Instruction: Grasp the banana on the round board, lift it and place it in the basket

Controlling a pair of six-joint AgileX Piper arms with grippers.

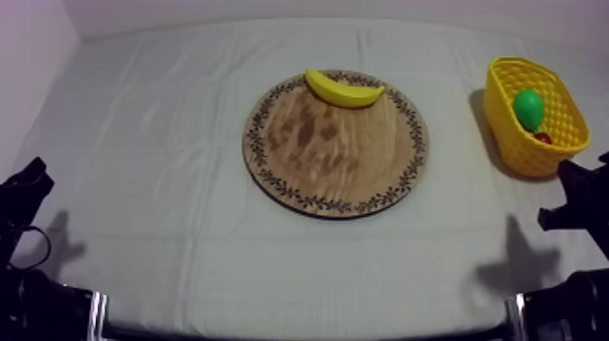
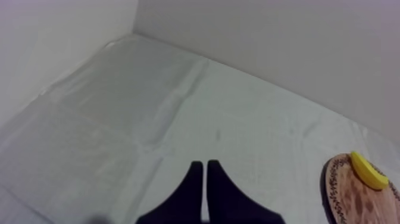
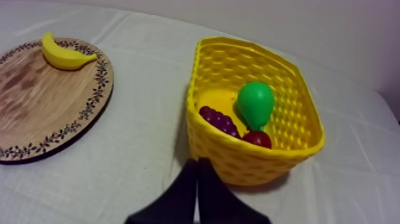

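Item 1, task object: a smooth, curved yellow toy banana (image 1: 343, 90), in one piece, with a short stem at the end nearer the basket. It lies flat on the far part of the board, along the patterned rim.

Item 2: a round wooden board (image 1: 335, 163) with a dark leaf-pattern rim, flat at the middle of the table. You have its near, bare wood face open in front of the banana.

Item 3: a yellow basket (image 1: 518, 145) with lattice walls, upright near the table's right edge. It holds a green pear (image 1: 528, 107), a bunch of purple grapes (image 3: 220, 121) and a small red fruit (image 1: 543, 138).

Item 4: grey-white cloth (image 1: 163, 181). A strip of it runs bare between board and basket, with wide stretches left of the board and on your near side. A pale wall (image 2: 286, 53) meets the far edge.

Item 5: left gripper (image 2: 205, 164), fingers together as a narrow wedge, gripping nothing, over bare cloth well left of the board.

Item 6: right gripper (image 3: 197, 162), fingers likewise pressed together and holding nothing, just before the basket's near wall.
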